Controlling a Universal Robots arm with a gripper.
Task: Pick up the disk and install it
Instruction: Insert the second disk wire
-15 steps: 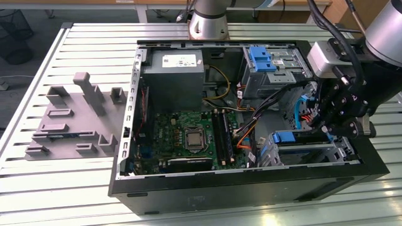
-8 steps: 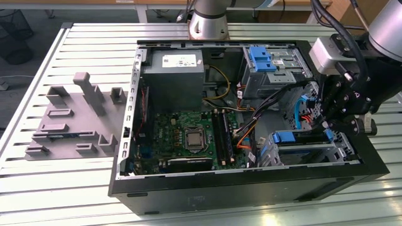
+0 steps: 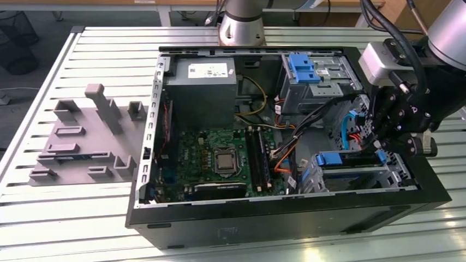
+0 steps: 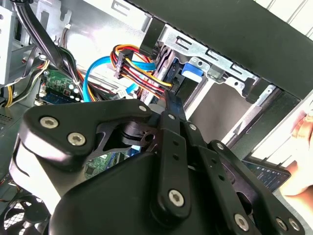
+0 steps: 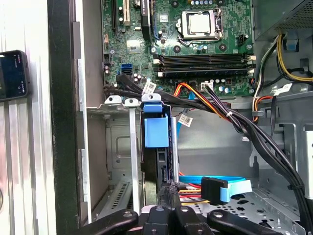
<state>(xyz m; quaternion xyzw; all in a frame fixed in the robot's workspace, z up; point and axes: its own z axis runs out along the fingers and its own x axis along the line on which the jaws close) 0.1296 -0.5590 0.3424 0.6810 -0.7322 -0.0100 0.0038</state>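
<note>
Black steel frames the open computer case [image 3: 276, 213] in the exterior view, lying on a slatted metal table [image 3: 87, 218]. The gripper [image 3: 396, 143] hangs over the case's edge toward the exterior view's right, just above the drive cage [image 3: 357, 177] at the near corner. A blue tab of the disk [image 3: 333, 160] stands edge-up in that cage, close beside the fingers. Free room lies over the motherboard [image 3: 218, 158] in the middle. A grey power supply [image 3: 200, 87] fills the far corner, and a lone blue bracket [image 3: 304, 68] sits in the far bay. Grey foam fixtures [image 3: 87, 136] rest close together beside the case on the table.

In the second wrist view the gripper [image 4: 168, 105] has its fingers drawn together into a narrow point; whether they pinch the disk's edge cannot be told. The disk's blue handle [image 4: 193, 68] sits just beyond, under the cage rail. Red, yellow and blue cables [image 4: 132, 68] crowd one side. A phone [image 4: 266, 174] lies outside the case wall.

In the first wrist view the disk [image 5: 157, 132] stands upright in a cage slot, a bare slot beside it. The closed fingertips [image 5: 168, 196] meet its edge. A blue cable plug [image 5: 220, 188] lies close by, black cables [image 5: 254, 137] running over open floor.
</note>
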